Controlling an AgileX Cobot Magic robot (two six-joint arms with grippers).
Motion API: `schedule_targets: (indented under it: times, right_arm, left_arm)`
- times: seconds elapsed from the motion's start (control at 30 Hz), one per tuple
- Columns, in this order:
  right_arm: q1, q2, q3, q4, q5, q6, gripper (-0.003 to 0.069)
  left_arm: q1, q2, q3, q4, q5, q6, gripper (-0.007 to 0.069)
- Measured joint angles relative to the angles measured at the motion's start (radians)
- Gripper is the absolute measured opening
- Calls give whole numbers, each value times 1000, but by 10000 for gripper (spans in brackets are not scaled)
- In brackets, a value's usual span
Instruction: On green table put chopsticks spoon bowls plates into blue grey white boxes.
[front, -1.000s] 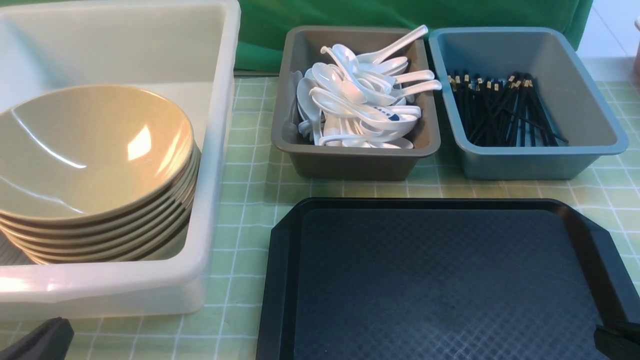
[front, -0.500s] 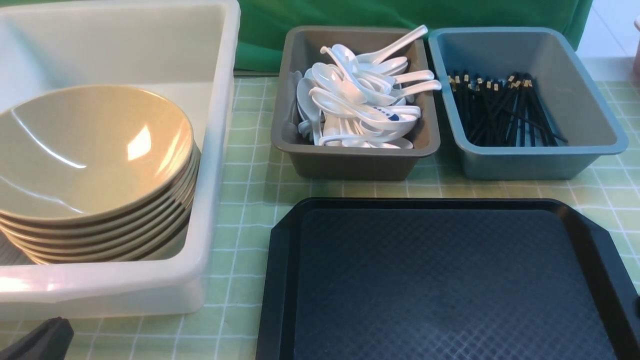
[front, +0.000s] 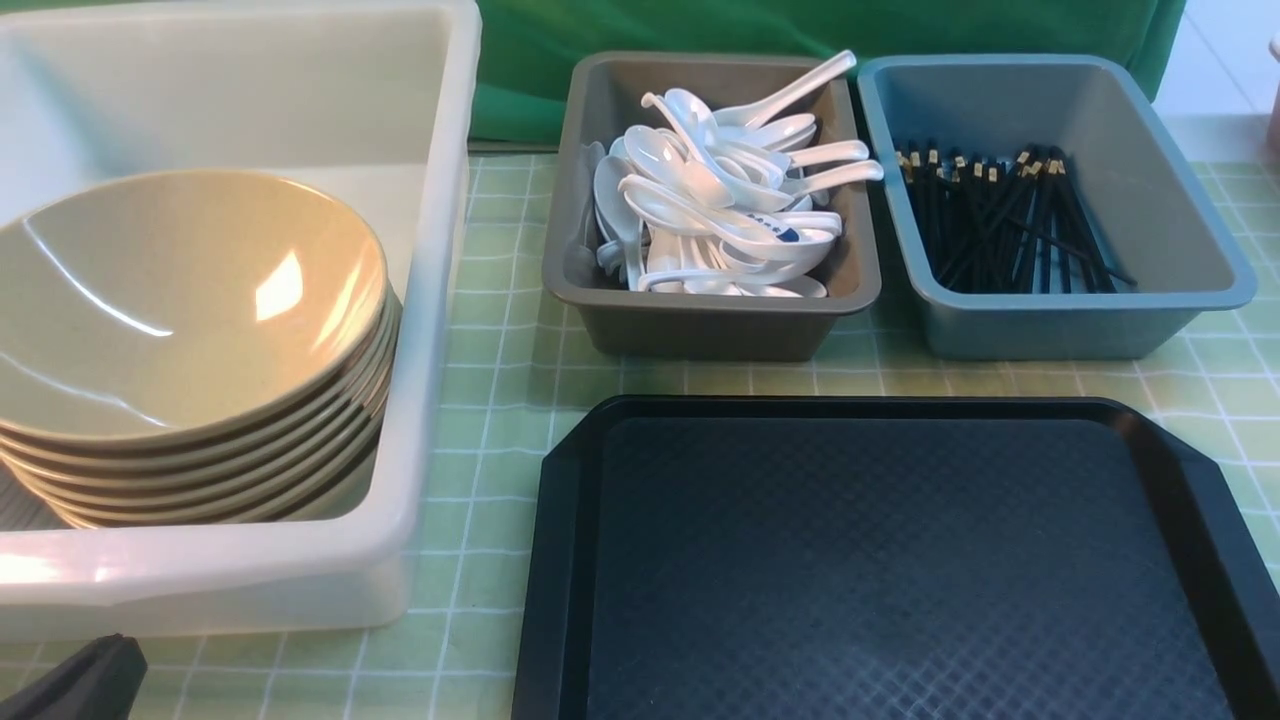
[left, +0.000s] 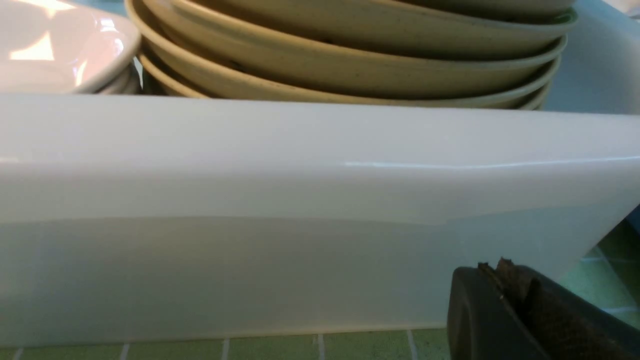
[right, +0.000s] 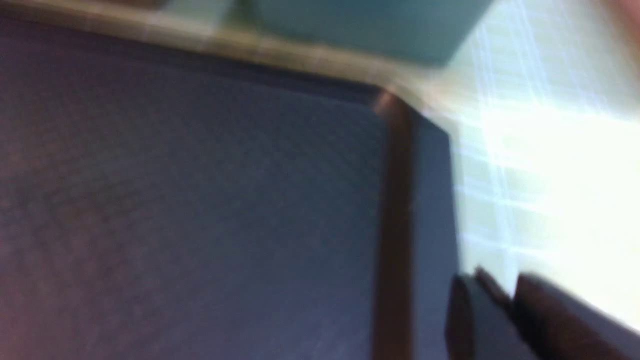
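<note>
A: What are the end effectors doing?

B: The left end effector (left: 505, 280) sits low by the near wall of the white box (front: 250, 590). Its fingers look pressed together with nothing between them, and whether they touch the wall I cannot tell. In the front view only a dark corner of it shows at the bottom left.

A: And the right end effector (right: 492, 295)?

B: It appears only in its own wrist view, which is blurred. The fingers seem slightly open and empty, above the edge of the black tray (front: 1180, 480).

A: How do the task's things look?

B: A stack of tan bowls (front: 190, 330) stands in the white box, tilted toward the camera, and a pale pink plate (left: 60, 50) lies beside it in the left wrist view. White spoons (front: 720, 200) are heaped in the grey box (front: 700, 320), handles mostly pointing to the right and away. Black chopsticks (front: 1000, 220) lie in the blue box (front: 1080, 325), their long axes running near to far, the gold-banded ends at the far side. The boxes and tray rest on the green checked tabletop (front: 500, 400).
</note>
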Motion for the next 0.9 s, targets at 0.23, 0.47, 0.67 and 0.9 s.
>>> schedule_targets:
  times: [0.23,0.47,0.67,0.9]
  right_arm:
    - [-40,-4,2,0,-12,0,112]
    - [-40,-4,2,0,-11,0,122]
    - [-40,-4,3,0,-13,0,128]
    - [-40,-4,3,0,-16,0,129]
  left_arm:
    - [0,0,0,0,-1,0,-1]
    - [0,0,0,0,-1,-5,-1]
    - [0,0,0,0,-1,-7,-1]
    - [0,0,0,0,-1,-7,-1]
